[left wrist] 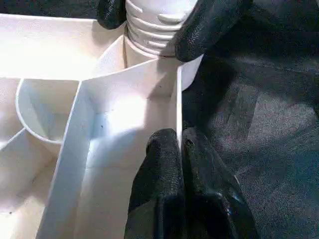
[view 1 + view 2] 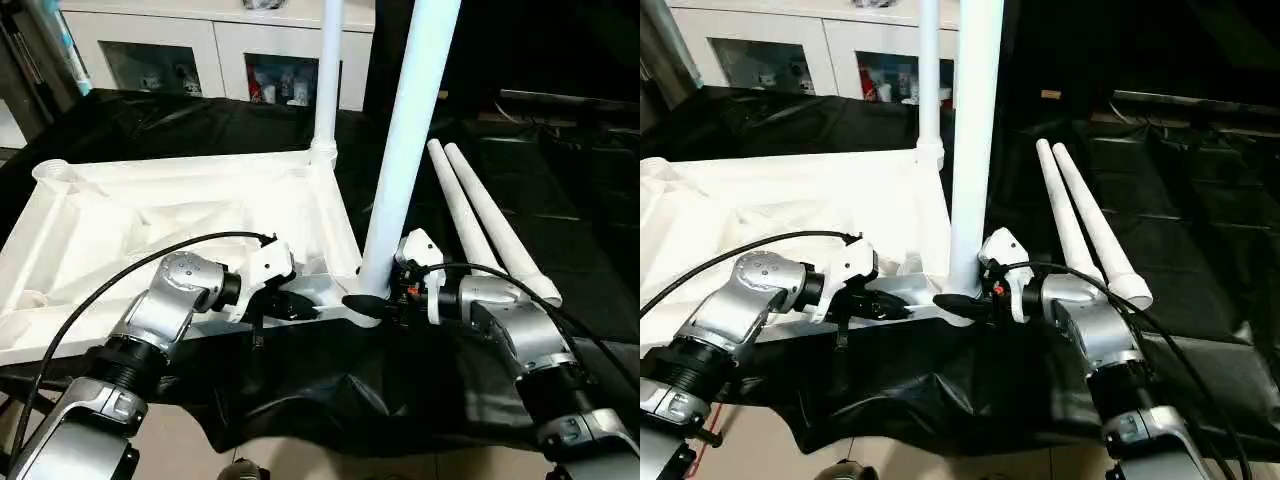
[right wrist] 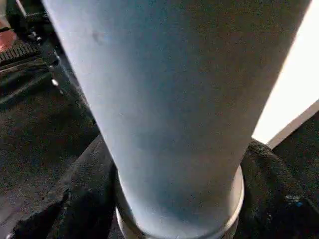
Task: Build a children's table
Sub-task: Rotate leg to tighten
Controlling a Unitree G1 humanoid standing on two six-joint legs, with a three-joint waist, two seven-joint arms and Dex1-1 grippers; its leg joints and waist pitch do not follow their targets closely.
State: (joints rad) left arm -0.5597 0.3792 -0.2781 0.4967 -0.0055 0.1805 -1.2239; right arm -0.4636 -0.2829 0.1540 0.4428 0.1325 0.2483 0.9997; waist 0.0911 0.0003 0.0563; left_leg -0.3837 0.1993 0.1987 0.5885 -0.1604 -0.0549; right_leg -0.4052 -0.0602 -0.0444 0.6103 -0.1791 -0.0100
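Note:
The white tabletop (image 2: 150, 210) lies upside down on black cloth, ribs up. One leg (image 2: 327, 80) stands upright in its far right corner. A second leg (image 2: 405, 150) stands slightly tilted at the near right corner socket, its threaded base (image 1: 154, 30) at the socket's mouth. My right gripper (image 2: 365, 300) is closed around that base, with a black finger (image 1: 209, 25) on either side. My left gripper (image 1: 177, 159) is shut on the tabletop's thin rim wall just beside that corner. Two loose legs (image 2: 490, 225) lie side by side on the cloth to the right.
A white cabinet with glass doors (image 2: 200, 45) stands behind the work. The black cloth (image 2: 330, 390) hangs over the near edge in folds. A black cable (image 2: 120, 260) arcs over my left forearm, and another runs along the right forearm.

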